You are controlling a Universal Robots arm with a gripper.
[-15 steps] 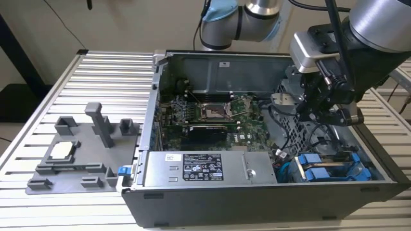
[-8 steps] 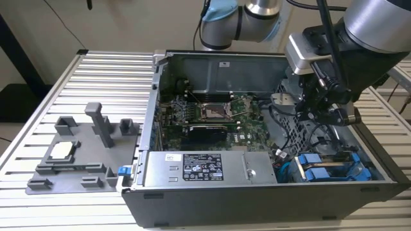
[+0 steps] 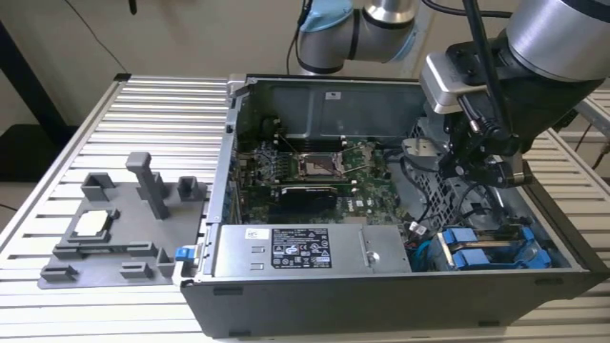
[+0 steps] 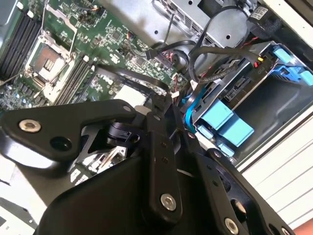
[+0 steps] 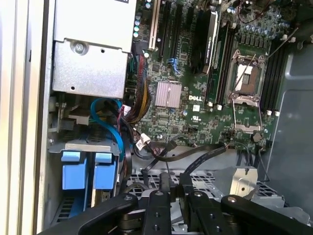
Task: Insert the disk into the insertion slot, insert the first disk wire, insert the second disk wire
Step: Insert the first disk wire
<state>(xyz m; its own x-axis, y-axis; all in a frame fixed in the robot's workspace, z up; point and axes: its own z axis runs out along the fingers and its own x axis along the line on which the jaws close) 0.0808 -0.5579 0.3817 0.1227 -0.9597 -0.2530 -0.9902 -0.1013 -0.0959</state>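
1. The gripper [image 3: 491, 171] hangs inside the open computer case [image 3: 381, 300], toward 3 o'clock, among black wires [image 5: 200, 155]. It is nearly closed.
2. Two blue disk carriers [image 3: 467, 249] sit side by side in the drive bay at 5 o'clock. Which is the task's own cannot be told.

A ribbed aluminium work table [image 3: 143, 100] spans the scene beneath a plain beige wall [image 3: 210, 36] at 12 o'clock, evenly lit.

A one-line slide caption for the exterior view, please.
Robot claw inside the open computer case, near the blue drive carriers.
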